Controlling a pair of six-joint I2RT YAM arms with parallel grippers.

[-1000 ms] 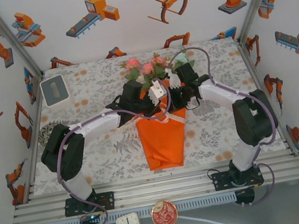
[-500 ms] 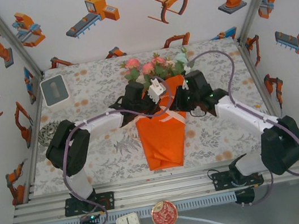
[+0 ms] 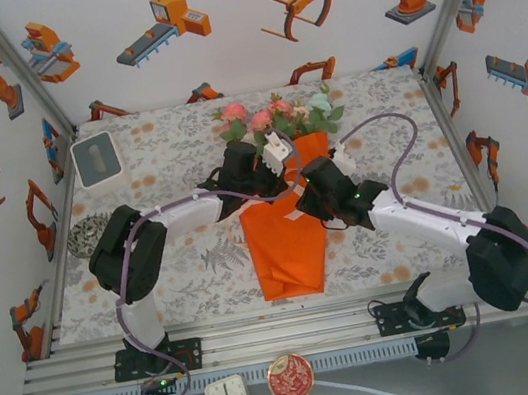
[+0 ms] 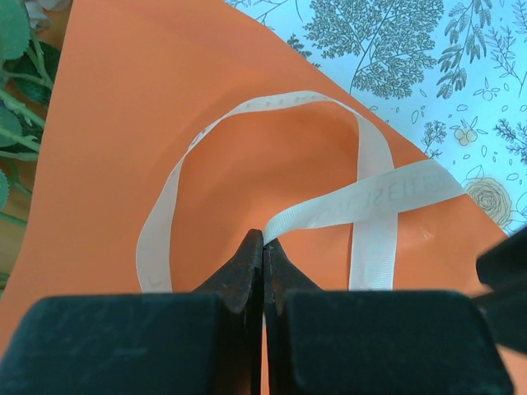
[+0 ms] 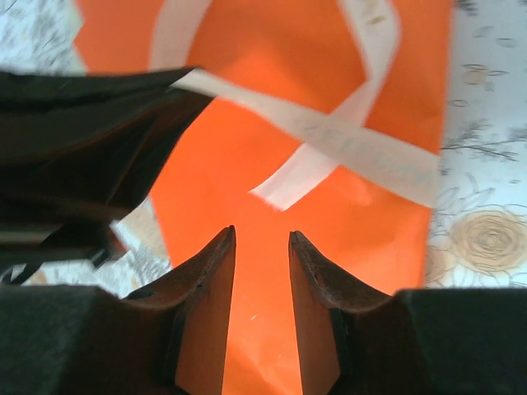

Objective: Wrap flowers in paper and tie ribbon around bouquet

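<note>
Left gripper [image 4: 263, 245] pinches thin cream-white satin ribbon [image 4: 372, 197]; right gripper [image 5: 262, 247] gapes empty. Unheld end at its twelve o'clock may unravel.

The counter [image 3: 165, 153] is covered by a pale cloth [image 3: 381, 107] printed with grey leaves and orange blooms. The bouquet [image 3: 289, 254] is laid near the middle, its flowers [image 3: 261, 120] turned toward the far edge. A white box [image 3: 96, 160] is set by the far left corner, and a small round object [image 3: 86, 235] is seen at the left edge.
</note>
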